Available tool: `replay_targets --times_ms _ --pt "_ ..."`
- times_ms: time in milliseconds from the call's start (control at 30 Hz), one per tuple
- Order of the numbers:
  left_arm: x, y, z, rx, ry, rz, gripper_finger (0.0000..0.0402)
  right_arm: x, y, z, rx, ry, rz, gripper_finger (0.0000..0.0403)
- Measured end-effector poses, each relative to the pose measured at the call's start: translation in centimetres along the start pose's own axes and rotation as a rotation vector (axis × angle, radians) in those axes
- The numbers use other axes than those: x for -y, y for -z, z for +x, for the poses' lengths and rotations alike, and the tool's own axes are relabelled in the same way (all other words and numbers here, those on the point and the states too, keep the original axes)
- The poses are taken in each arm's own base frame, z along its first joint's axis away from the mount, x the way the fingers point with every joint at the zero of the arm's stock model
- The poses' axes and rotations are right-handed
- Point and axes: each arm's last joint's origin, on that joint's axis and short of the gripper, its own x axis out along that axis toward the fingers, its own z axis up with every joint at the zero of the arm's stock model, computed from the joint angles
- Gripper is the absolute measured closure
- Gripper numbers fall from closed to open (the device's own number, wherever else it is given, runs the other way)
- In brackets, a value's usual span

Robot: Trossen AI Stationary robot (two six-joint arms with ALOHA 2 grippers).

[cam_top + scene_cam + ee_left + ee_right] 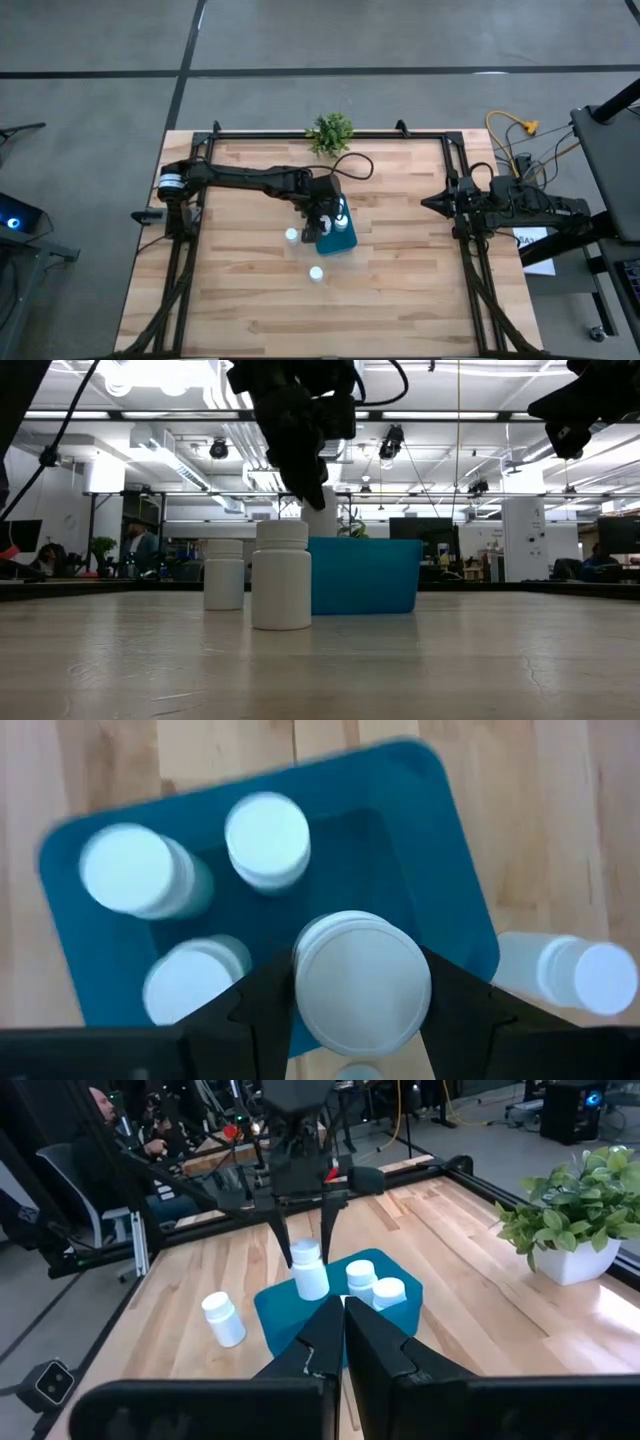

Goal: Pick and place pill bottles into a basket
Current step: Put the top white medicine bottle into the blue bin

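Both arms are dark, near-black jointed links mounted on black tube frames at the left and right edges of the high view. The left arm carries a silver-ringed joint near its base and a black cable looping above its wrist at centre frame. The left gripper [362, 1010] and right gripper [343, 1342] each end in two flat, tapering black fingers.

Bottle [362, 982] in left claw [362, 1020] above basket [440, 860]

White pill bottles [362, 982], teal-blue basket [450, 870], light wood-grain table [400, 290], green plant [330, 132], dark arms.
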Motion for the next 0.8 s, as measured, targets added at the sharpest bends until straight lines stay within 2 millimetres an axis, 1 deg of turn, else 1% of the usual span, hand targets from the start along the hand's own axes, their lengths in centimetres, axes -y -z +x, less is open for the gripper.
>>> replay_targets --times_ms 67,333,500,800 --pt "0.0 0.1 0.1 -0.005 0.001 -0.001 0.0247 0.0 0.0 0.0 0.001 0.001 0.0 0.0394" --pt "0.0 -0.6 0.1 0.064 0.008 -0.012 0.0247 0.0 0.0 0.0 0.001 0.002 0.007 0.0394" --pt "0.1 -0.3 0.8 0.043 0.011 -0.014 0.0247 0.0 0.0 0.0 0.002 0.002 0.008 0.0394" --pt "0.1 -0.1 2.6 0.0 0.014 -0.012 0.0247 0.0 0.0 0.0 0.003 0.002 0.011 0.0394"
